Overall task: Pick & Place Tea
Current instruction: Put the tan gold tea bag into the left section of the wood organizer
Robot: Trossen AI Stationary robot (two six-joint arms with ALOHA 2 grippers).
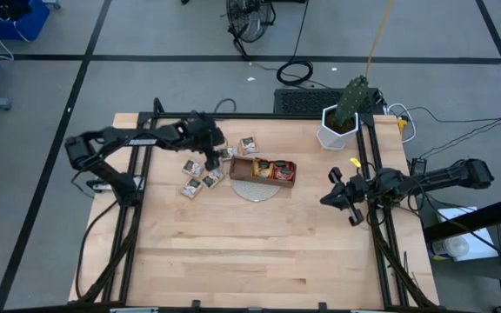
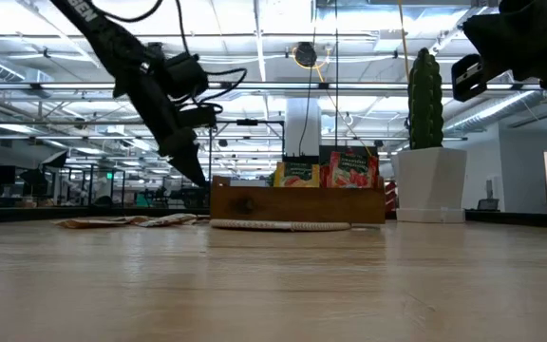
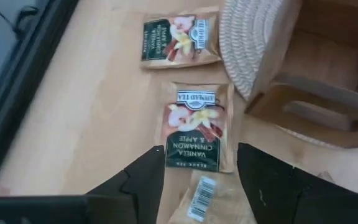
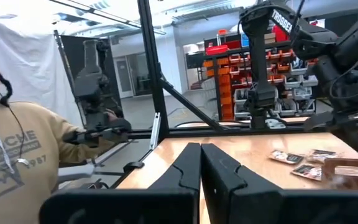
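Note:
Several pale beige tea sachets with dark labels lie flat on the table left of the brown wooden tray (image 1: 263,170). The tray stands on a round woven mat (image 1: 255,189), and red sachets (image 2: 354,171) and orange-yellow sachets (image 2: 297,174) stand upright in it. My left gripper (image 1: 210,156) hangs open above the loose sachets, raised off the table in the low view (image 2: 196,169). In the left wrist view its fingers straddle one beige sachet (image 3: 194,127) without touching it. A second sachet (image 3: 179,37) lies beyond it and a third (image 3: 204,196) nearer. My right gripper (image 1: 337,187) waits shut near the table's right edge.
A cactus in a white pot (image 1: 342,120) stands at the far right of the table. The dark frame rails (image 1: 137,174) run along both sides. A person in a beige hoodie (image 4: 17,143) is beyond the table in the right wrist view. The near half of the table (image 1: 259,252) is bare wood.

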